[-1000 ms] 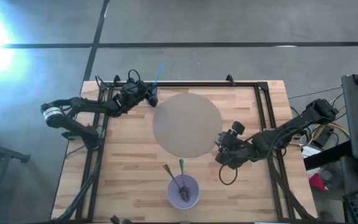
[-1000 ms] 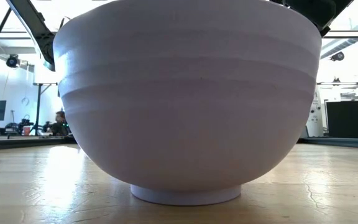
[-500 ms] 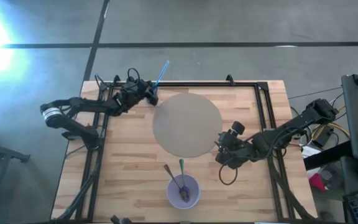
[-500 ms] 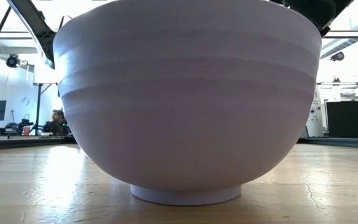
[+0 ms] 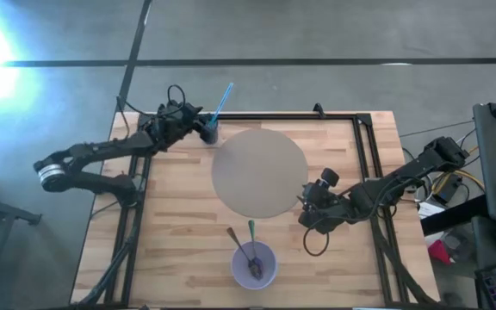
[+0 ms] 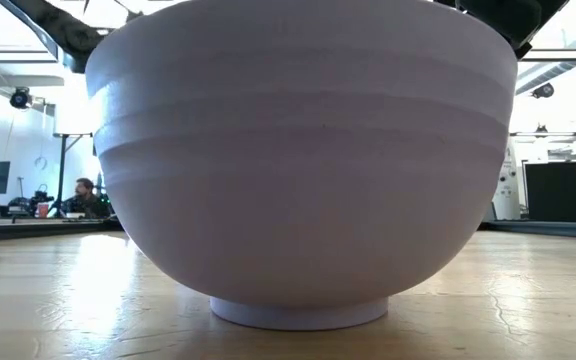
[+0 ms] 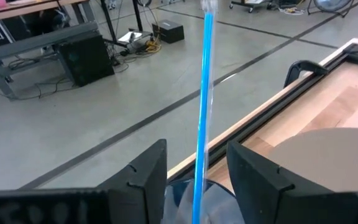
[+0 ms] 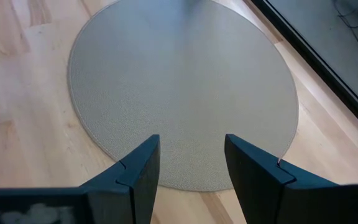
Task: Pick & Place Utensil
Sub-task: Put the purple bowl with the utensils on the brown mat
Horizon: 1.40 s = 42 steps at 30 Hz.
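Left hand (image 5: 203, 127): at the far left corner of the bench (image 5: 170, 224), beside the round mat; fingers (image 7: 143, 174) spread apart, nothing gripped, the blue utensil rising in the gap between them without clear contact.
Blue utensil (image 5: 221, 101): standing in a small dark cup (image 5: 211, 133) near the far edge of the bench, handle leaning away over the black frame rail (cup mostly hidden in the left wrist view, only a bluish rim showing).
Same utensil, wrist view (image 7: 202, 106): thin blue shaft running up between the two dark fingers, pale tip at the top.
Right hand (image 5: 306, 207): raised well above the bench at the right edge of the mat, fingers (image 8: 138, 171) wide apart and empty, pointing across the mat.
Round mat (image 5: 259, 171): grey disc, flat at mid-bench, bare on top.
Bowl (image 5: 254, 265): pale lilac, at the near edge of the bench, well apart from both hands; fills most of the low view (image 6: 303, 160).
Bowl contents: two utensils, one with a green handle (image 5: 251, 231), one with a brownish handle (image 5: 234, 238), both handles leaning out over the rim toward the mat.
Background: a person (image 6: 83, 190) far off in the room behind the bench (small, low view only).
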Tool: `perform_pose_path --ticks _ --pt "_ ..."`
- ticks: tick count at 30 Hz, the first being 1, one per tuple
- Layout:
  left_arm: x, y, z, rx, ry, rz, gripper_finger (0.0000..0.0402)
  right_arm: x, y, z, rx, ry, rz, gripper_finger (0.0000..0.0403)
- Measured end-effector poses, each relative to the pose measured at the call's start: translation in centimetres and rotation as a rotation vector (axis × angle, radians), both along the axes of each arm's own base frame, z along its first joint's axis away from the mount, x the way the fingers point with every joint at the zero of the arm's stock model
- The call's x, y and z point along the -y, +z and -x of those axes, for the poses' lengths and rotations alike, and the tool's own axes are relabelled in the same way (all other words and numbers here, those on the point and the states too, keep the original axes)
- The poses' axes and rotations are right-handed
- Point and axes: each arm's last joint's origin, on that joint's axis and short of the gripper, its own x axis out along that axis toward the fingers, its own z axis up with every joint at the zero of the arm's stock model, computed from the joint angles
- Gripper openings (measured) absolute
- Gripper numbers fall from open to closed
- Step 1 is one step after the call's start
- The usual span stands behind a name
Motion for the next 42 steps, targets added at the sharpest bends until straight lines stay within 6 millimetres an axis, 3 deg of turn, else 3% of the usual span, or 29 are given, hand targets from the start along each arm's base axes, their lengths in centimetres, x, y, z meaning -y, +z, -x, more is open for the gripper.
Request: perform_pose_path --ticks 9,24,32,42 --pt "1.8 3.4 2.0 0.016 -0.039 -0.015 0.0161 -0.1 0.0 0.0 0.002 0.005 -0.015 0.0178" --pt "7.0 8.1 2.7 -0.114 -0.386 0.100 0.0160 -1.0 1.3 -1.4 0.091 0.119 -0.129 0.0178" --pt "10.6 8.2 2.1 -0.161 -0.559 0.165 0.0159 -1.9 3.2 -2.6 0.104 0.191 -0.159 0.0178" --pt "14.8 6.9 2.1 -0.234 -0.720 0.311 0.0159 -4.1 6.1 -6.4 0.075 0.291 -0.222 0.0178"
